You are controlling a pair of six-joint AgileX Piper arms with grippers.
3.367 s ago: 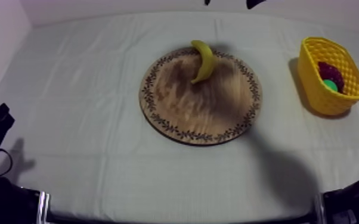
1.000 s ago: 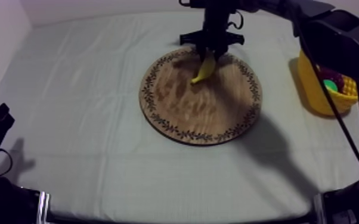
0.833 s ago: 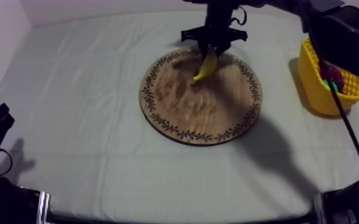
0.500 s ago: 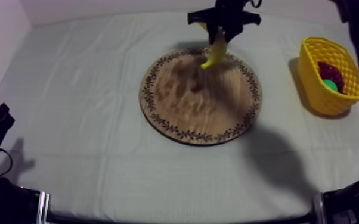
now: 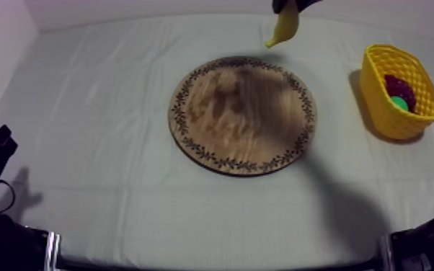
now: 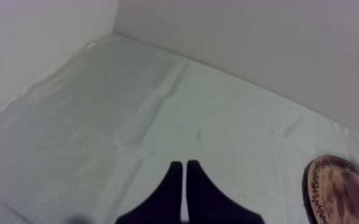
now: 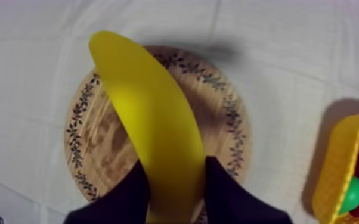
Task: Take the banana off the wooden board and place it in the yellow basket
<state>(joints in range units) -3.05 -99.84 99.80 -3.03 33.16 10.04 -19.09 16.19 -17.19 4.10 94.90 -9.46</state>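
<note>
The right tool (image 7: 175, 162) grips the banana (image 7: 143, 113) between its fingers, above the wooden board (image 7: 101, 146); the left tool (image 6: 185, 165) is narrow.

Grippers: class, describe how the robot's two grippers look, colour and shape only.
The left gripper has two plain matte black jaws, each broad at the base and tapering to a narrow tip. The right gripper has the same black, unmarked, tapering jaws.
</note>
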